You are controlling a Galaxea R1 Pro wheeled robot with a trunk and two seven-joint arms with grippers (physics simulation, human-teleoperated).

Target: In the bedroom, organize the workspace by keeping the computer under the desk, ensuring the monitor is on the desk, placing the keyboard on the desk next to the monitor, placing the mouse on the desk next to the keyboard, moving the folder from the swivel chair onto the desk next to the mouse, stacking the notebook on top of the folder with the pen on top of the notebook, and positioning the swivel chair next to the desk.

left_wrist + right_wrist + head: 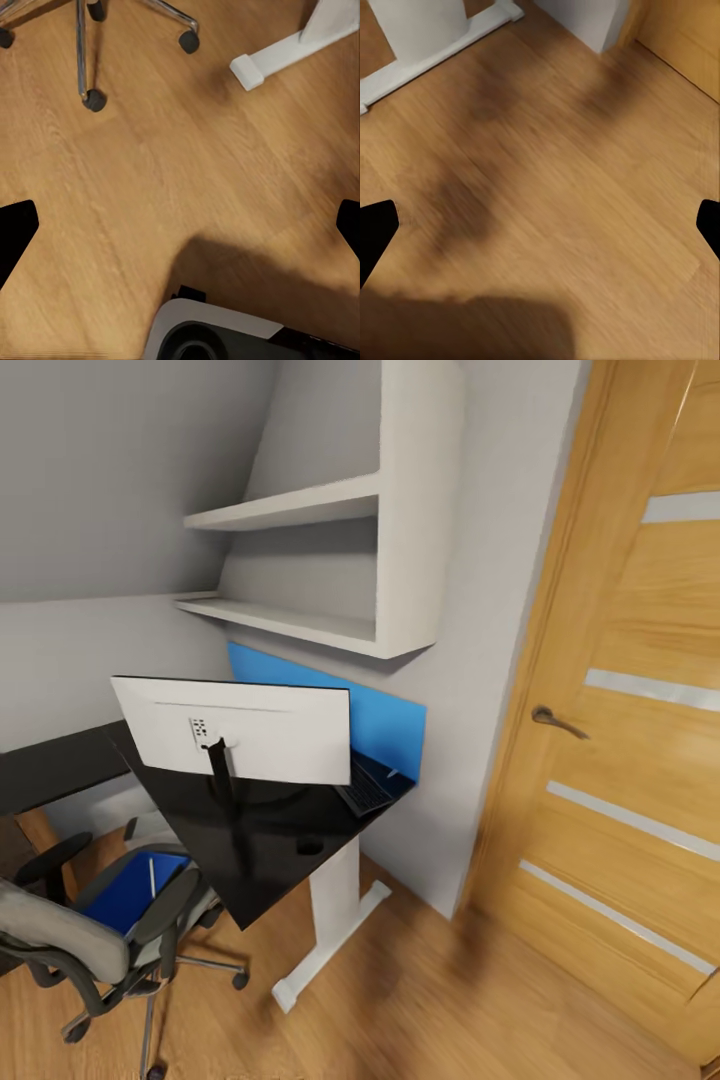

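The desk (275, 830) has a glossy black top, a white leg and a blue back panel. On it stands the monitor (240, 732), its white back toward me. Behind the monitor, by the blue panel, lies the keyboard (366, 786). A small dark rounded shape near the desk's front edge looks like the mouse (310, 847). The swivel chair (95, 940) stands at lower left beside the desk, with the blue folder (125, 895) on its seat and the white pen (152, 878) on the folder. The notebook and computer are out of view. My left gripper (180, 232) and right gripper (540, 229) hang open over bare wooden floor.
A wooden door (640, 760) with a metal handle (556, 721) fills the right side. White wall shelves (330, 560) hang above the desk. The chair's casters (94, 100) and the desk's white foot (255, 67) lie ahead of my left gripper. My own base (217, 337) shows below.
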